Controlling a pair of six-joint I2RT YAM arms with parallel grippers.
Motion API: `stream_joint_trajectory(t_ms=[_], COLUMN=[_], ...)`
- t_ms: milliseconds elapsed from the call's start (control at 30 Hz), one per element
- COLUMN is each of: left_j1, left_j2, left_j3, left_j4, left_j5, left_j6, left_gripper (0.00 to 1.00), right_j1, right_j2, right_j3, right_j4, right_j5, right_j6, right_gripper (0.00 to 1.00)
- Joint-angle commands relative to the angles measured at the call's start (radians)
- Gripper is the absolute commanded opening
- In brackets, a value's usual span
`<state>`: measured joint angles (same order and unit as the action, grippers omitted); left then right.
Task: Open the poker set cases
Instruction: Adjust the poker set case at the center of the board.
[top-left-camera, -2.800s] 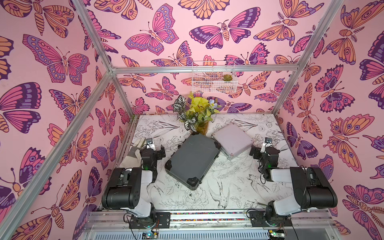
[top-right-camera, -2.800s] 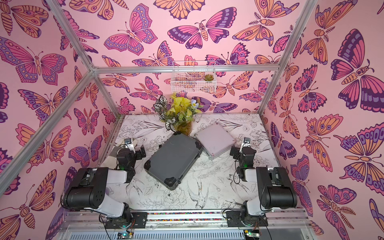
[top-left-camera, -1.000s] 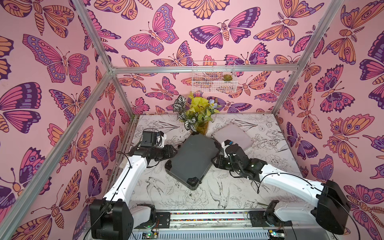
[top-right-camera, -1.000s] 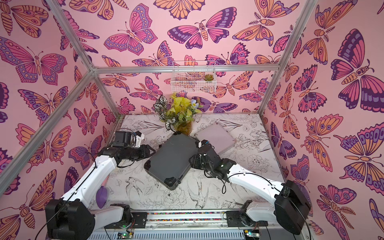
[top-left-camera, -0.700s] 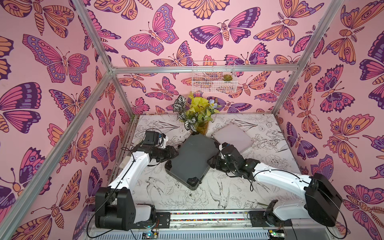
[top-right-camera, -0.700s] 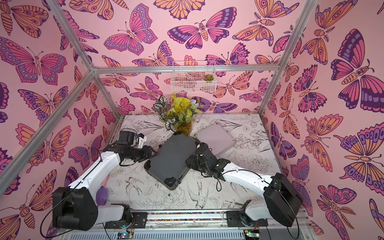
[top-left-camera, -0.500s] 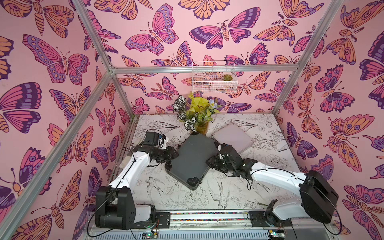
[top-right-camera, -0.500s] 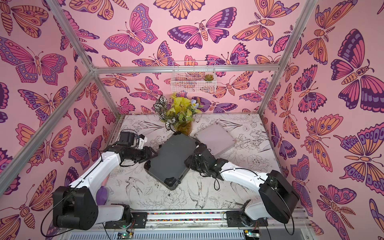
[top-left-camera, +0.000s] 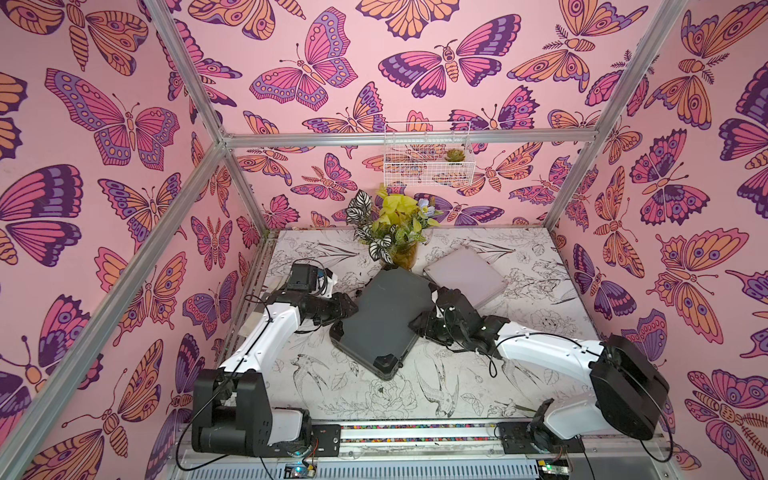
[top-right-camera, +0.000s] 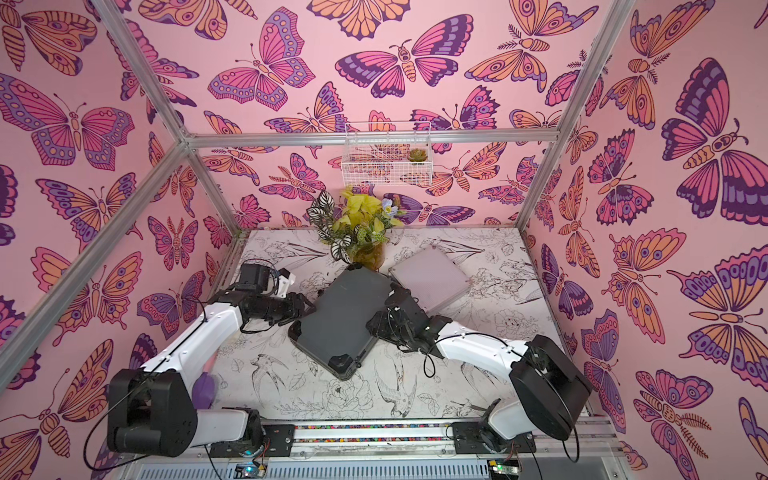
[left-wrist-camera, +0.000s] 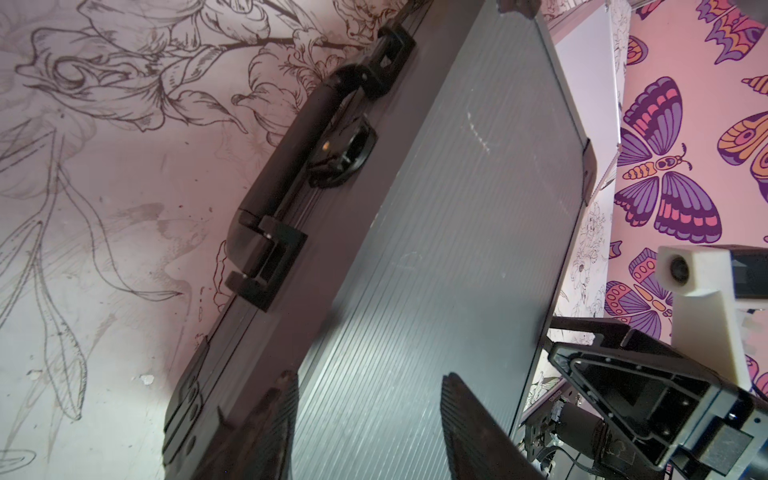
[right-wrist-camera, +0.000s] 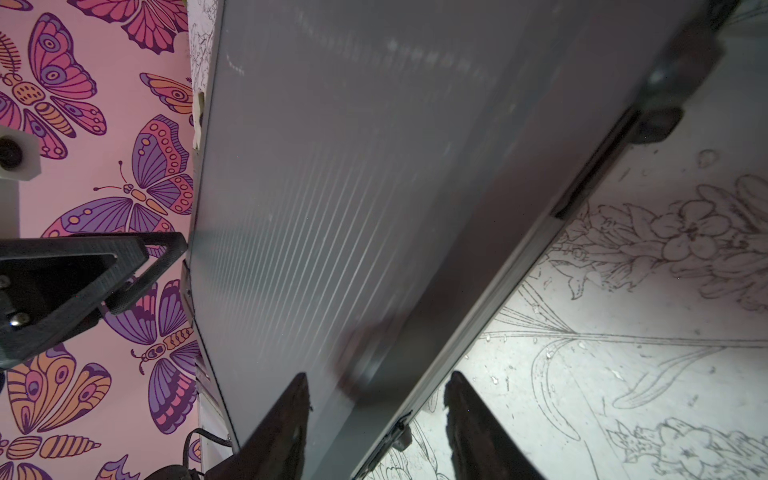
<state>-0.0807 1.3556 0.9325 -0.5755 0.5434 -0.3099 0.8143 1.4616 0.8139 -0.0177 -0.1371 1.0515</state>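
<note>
Pink wallpaper (top-left-camera: 124, 232) with large purple and orange butterflies covers the walls behind a silver metal frame (top-left-camera: 407, 139). A white wire basket (top-left-camera: 428, 178) hangs on the back wall, holding a small succulent (top-left-camera: 455, 155). Below it, a leafy potted plant (top-left-camera: 395, 226) stands on a table (top-left-camera: 365, 399) printed with ink-drawn birds and flowers.

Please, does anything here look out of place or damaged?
The dark grey case lies askew, diagonal across the table, its far corner close by the plant pot. Its ribbed lid bears pale scuffs. Nothing looks spilled.
</note>
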Motion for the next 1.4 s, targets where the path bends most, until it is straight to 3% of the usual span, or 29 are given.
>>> stream_joint_trajectory(t_ms=[0, 267, 533, 1367], left_j1=[0.007, 0.011, 0.012, -0.036], left_j2=[0.034, 0.053, 0.114, 0.097], left_j3=[-0.015, -0.008, -0.022, -0.131], left_j4=[-0.032, -0.032, -0.034, -0.031], left_j5=[-0.019, -0.074, 0.005, 0.047], left_j6=[0.030, 0.048, 0.020, -0.065], left_gripper=[0.58, 0.63, 0.61, 0.57], right_j1=[0.007, -0.002, -0.022, -0.052], right_j2=[0.016, 0.034, 0.063, 0.153], right_j3=[0.037, 0.045, 0.050, 0.132], right_j4=[-0.004, -0.002, 0.030, -0.006], right_j5=[-0.011, -0.032, -0.082, -0.167], right_j6=[0.010, 0.014, 0.034, -0.063], right_gripper=[0.54, 0.58, 0.57, 0.50])
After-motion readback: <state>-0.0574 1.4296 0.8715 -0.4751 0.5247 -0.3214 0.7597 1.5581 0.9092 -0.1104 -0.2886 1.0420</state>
